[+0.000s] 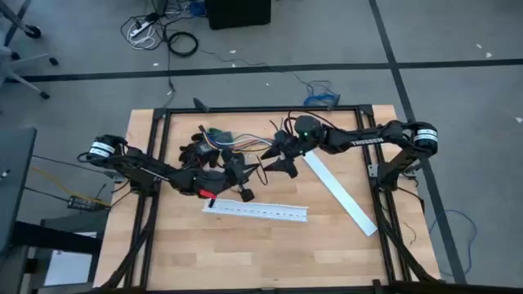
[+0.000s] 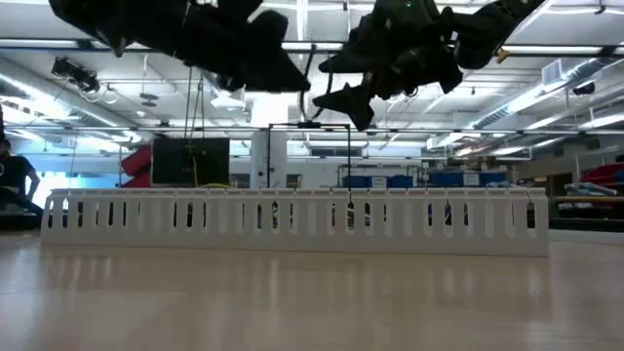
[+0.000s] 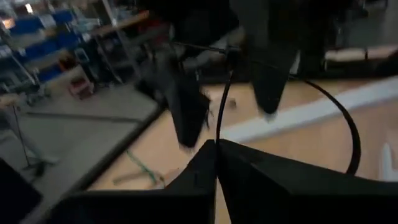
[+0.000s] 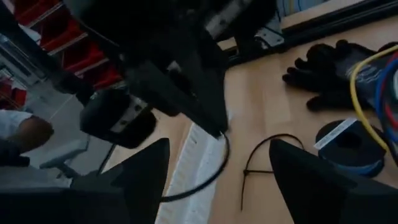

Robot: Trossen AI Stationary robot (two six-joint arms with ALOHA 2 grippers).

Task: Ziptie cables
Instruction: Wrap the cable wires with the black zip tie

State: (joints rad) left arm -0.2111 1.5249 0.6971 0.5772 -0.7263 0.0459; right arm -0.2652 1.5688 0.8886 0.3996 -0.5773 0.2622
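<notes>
Wooden tabletop is filling the scene from above, with both arms raised over its middle. Left gripper is pinching the ziptie, which is curving away from its pressed-together fingers in a black loop above the table. Right gripper is hovering close opposite, its fingers spread apart. Just behind the grippers, the cables are lying on the wood beside a black glove. Nearer the front, a white slotted channel is lying flat.
</notes>
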